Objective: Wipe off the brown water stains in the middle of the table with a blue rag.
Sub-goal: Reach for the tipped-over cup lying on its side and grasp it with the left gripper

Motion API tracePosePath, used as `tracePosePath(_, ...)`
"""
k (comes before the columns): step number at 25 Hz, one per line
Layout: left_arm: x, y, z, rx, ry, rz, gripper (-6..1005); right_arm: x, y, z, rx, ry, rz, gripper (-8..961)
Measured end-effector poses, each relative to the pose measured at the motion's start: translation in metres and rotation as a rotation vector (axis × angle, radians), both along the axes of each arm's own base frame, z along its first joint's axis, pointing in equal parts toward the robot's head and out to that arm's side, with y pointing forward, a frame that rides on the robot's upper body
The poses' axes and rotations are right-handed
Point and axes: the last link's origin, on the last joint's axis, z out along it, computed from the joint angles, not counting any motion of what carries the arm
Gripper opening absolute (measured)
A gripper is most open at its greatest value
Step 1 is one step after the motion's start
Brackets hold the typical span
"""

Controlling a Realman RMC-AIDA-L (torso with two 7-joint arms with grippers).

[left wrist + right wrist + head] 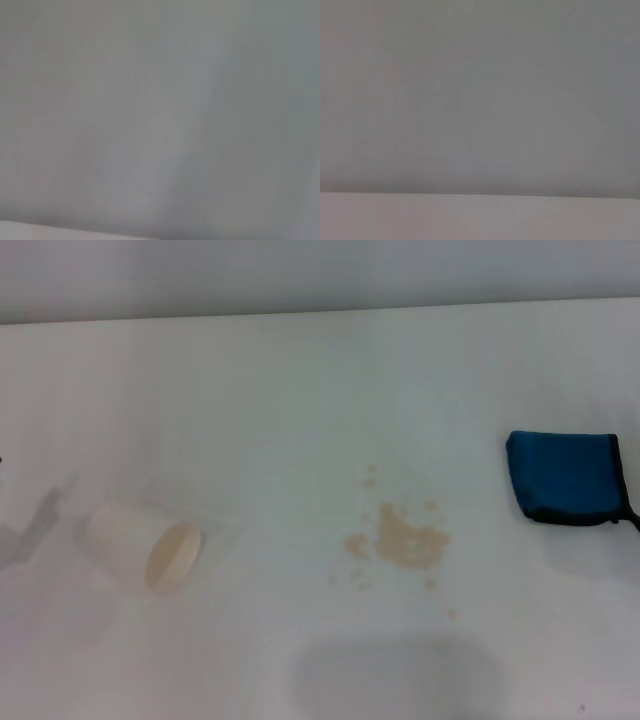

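The brown water stains form a pale tan blotch with small droplets around it, near the middle of the white table in the head view. The blue rag lies folded at the right edge of that view, its black edging and loop tab toward the right. It sits apart from the stains, to their right and a little farther back. Neither gripper shows in any view. Both wrist views show only a blank grey surface with a pale strip of table edge.
A white cup lies on its side at the left, its tan inside facing right. The table's far edge meets a grey wall. A faint shadow falls on the table at the far left.
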Motion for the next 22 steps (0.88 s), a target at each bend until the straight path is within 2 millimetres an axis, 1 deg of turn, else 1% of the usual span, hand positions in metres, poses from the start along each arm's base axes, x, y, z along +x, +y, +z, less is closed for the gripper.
tracePosePath(4, 0.000, 0.006, 0.017, -0.060, 0.090, 0.006, 873, 0.001, 0.000, 0.001, 0.001, -0.002, -0.002, 873)
tracePosePath(6, 0.004, 0.009, 0.024, -0.105, 0.139, 0.003, 873, 0.001, 0.000, 0.001, 0.001, -0.002, -0.002, 873)
tracePosePath(12, 0.018, 0.023, 0.050, -0.208, 0.219, -0.005, 873, 0.001, 0.000, 0.001, 0.000, -0.001, -0.004, 873)
tracePosePath(13, 0.018, 0.023, 0.050, -0.208, 0.219, -0.005, 873, 0.001, -0.001, 0.001, 0.000, -0.001, -0.004, 873)
tracePosePath(14, 0.027, 0.028, 0.056, -0.269, 0.257, -0.008, 873, 0.001, -0.001, 0.001, 0.000, -0.001, -0.005, 873)
tracePosePath(17, 0.038, 0.035, 0.060, -0.350, 0.311, -0.001, 872, 0.002, -0.001, 0.001, 0.001, -0.002, -0.006, 873)
tracePosePath(18, 0.045, 0.040, 0.060, -0.422, 0.321, 0.019, 872, 0.002, -0.001, 0.001, 0.001, -0.002, -0.006, 873)
tracePosePath(19, 0.045, 0.040, 0.060, -0.422, 0.321, 0.019, 871, 0.002, -0.001, 0.001, 0.000, -0.002, -0.006, 873)
tracePosePath(22, 0.057, 0.047, 0.056, -0.544, 0.314, 0.041, 869, 0.001, 0.000, 0.001, 0.000, -0.001, -0.005, 873)
